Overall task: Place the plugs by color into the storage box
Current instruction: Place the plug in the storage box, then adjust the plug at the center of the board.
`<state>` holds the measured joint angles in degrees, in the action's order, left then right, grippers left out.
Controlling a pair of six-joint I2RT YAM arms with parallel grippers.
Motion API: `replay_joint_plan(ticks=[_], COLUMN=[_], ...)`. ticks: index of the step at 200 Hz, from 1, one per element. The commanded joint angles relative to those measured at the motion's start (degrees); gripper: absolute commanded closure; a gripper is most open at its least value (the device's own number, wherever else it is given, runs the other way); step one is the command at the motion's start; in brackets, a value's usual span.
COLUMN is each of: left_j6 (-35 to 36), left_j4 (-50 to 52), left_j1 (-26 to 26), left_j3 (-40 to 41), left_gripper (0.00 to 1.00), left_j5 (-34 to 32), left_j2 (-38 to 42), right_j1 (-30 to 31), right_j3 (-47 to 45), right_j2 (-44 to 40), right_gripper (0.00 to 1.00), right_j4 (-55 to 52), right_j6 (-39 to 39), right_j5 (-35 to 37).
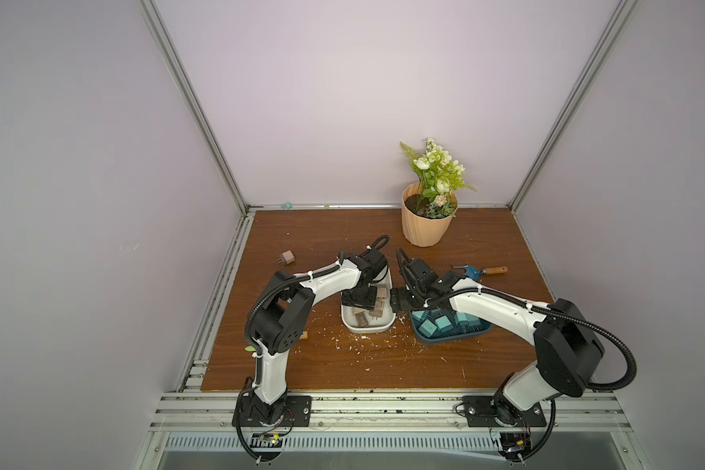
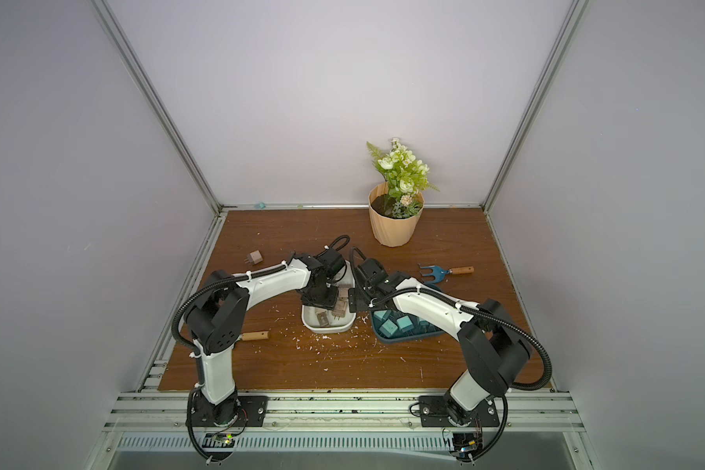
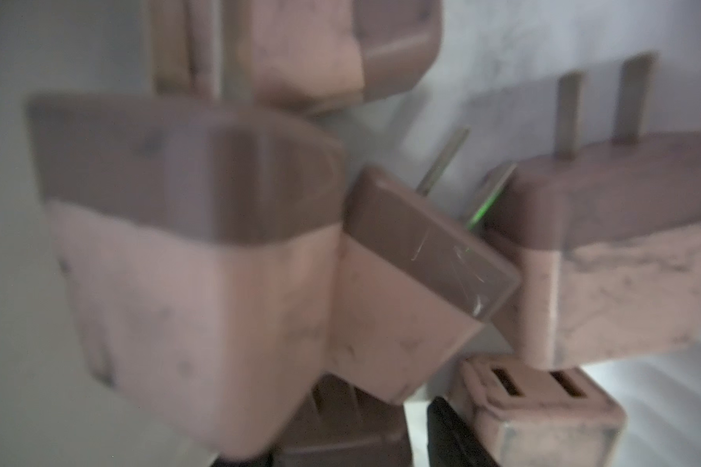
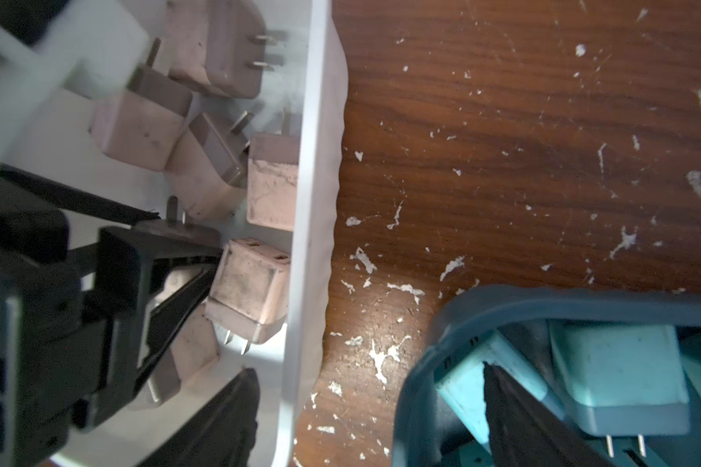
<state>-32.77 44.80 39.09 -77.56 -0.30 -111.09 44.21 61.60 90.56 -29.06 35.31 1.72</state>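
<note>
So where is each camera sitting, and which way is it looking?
Top views: high at the front, looking down on the table; left arm and right arm show whole in both top views.
Left wrist: on the left arm, blurry-close to tan plugs in the white tub; only a dark finger sliver shows.
Right wrist: on the right arm, looking down between white tub and blue tub; right gripper shows, plus the left gripper.
Shared: both wrist views see the tan plugs.

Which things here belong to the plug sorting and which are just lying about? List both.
Job: tan plugs in the white tub; teal plugs in the blue tub; one loose tan plug on the table.
Lying about: flower pot; garden fork; wooden handle; white flecks.
</note>
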Motion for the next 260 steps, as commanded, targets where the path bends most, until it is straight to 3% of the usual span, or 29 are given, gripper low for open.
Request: replay_joint_plan(ticks=[1, 32, 82, 102, 137, 183, 206, 260], left_j6=[-0.03, 0.06, 1.79, 1.94, 2.88, 8.52, 9.88, 5.43], left_j4=[1.68, 2.57, 9.22, 11.34, 11.32, 10.78, 9.34, 8.27], left_j1=[0.64, 0.64, -0.69, -4.61, -17.47, -32.83, -36.16, -41.08], left_j3=[0.59, -1.77, -14.06, -17.28, -17.18, -19.82, -22.78, -32.1], left_gripper=[0.4, 0.35, 0.21, 0.19, 0.13, 0.01, 0.0, 0.0], left_j5=[-1.53, -2.02, -4.18, -5.73, -10.39, -9.85, -9.78, -4.07], left_j2=[-0.22, 1.87, 5.79, 7.86, 10.74, 4.13, -1.03, -14.06], right_j1=[0.32, 0.27, 0.3, 0.27, 0.27, 0.29, 0.34, 0.35], right_j3=[2.2, 2.12, 1.77, 1.53, 1.01, 0.21, -0.14, -0.5], right_j2=[0.23, -0.2, -1.09, -1.17, -0.92, -0.39, -0.47, -1.64], right_gripper=[0.11, 0.11, 0.11, 0.11, 0.11, 0.11, 0.11, 0.11], right_j4=[0.69, 0.08, -0.74, -0.49, 0.57, 2.03, 2.12, 1.03], right_j6=[-0.37, -0.55, -0.78, -0.6, -0.42, -0.23, -0.41, -0.59], right_j5=[1.37, 1.66, 2.24, 2.16, 1.5, 0.14, -0.43, -0.71])
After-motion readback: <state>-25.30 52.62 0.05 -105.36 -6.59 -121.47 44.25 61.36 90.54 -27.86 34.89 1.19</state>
